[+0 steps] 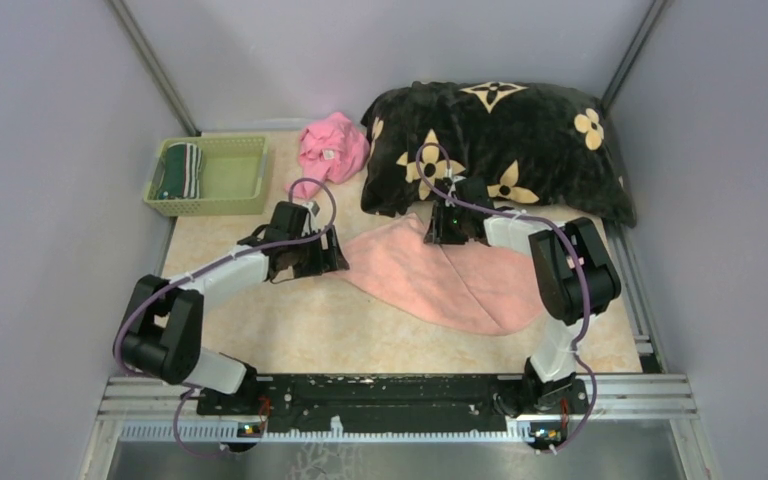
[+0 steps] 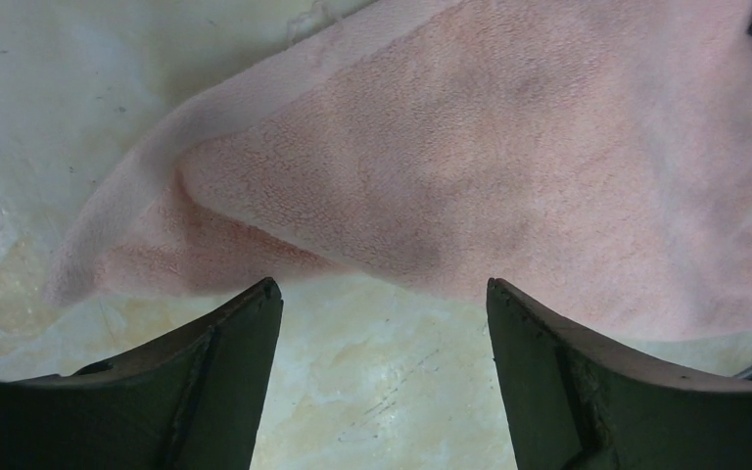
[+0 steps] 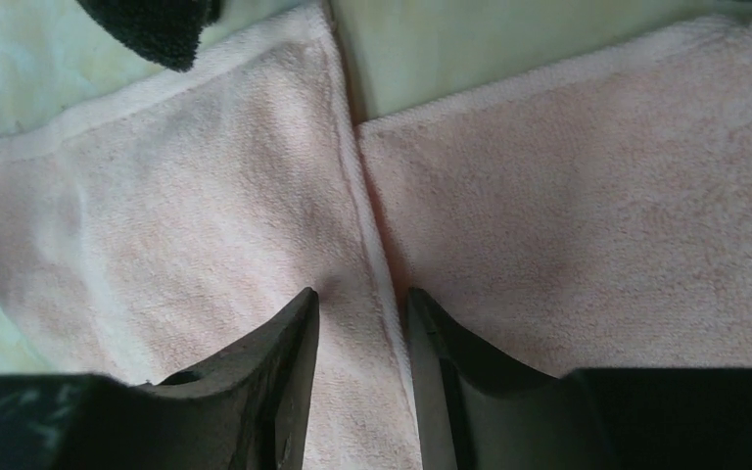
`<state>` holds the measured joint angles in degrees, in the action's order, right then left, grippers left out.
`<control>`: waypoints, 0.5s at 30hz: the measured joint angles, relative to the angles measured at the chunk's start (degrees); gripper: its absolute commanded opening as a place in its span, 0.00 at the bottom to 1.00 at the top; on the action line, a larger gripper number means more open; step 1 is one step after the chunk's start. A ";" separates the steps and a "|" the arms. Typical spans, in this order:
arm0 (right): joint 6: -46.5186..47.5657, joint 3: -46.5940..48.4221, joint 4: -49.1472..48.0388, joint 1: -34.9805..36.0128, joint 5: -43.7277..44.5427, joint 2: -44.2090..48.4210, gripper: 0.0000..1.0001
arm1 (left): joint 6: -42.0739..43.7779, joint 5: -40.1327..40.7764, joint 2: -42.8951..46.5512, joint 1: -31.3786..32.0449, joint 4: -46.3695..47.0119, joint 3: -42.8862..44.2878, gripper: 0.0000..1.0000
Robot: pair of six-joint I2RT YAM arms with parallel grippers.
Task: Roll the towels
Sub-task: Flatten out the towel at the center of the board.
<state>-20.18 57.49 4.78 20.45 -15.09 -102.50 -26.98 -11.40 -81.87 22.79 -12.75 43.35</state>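
There was the pale marbled bench, and across its far right sat the big black blanket with tan flowers, bunched up against the back wall. In front of it, mid-bench, lay the salmon-pink towel. It was spread low and flat, folded so that two hemmed flaps met in a notch at its far edge, just beside the blanket. Far left stood the green basket, and inside it, at its left end, was the dark green towel with white stripes, already in a roll. Between basket and blanket sat a crumpled bright pink cloth.

Now the arms. The left gripper hung at the salmon towel's left end, fingers wide apart, bare bench between them and the towel's edge just beyond the tips, nothing held. The right gripper was down on the towel's far edge, fingers close together with a narrow gap. The hem ran right into that gap, but whether it was pinched I could not tell.
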 measured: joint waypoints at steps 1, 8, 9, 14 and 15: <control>0.09 0.00 -0.44 0.00 -0.48 -0.11 0.35 | -0.02 0.33 -1.01 0.00 0.17 0.00 0.78; 0.66 0.02 -2.89 0.00 -5.44 -0.70 0.09 | -0.17 2.05 -5.25 0.00 1.68 0.04 0.60; 0.68 0.02 -2.93 0.00 -6.05 -0.70 0.04 | -0.22 2.14 -5.88 -0.02 2.05 0.42 0.58; 0.68 -0.11 -2.95 0.13 -8.44 -0.17 0.00 | -0.24 2.29 -11.58 0.00 4.02 5.16 0.51; 0.70 -0.15 -2.69 0.48 -8.81 0.46 0.00 | -0.31 2.25 -12.83 0.00 4.33 6.32 0.51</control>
<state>-19.49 57.34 2.09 20.93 -23.90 -102.04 -27.29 -9.15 -94.70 22.79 -8.43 49.67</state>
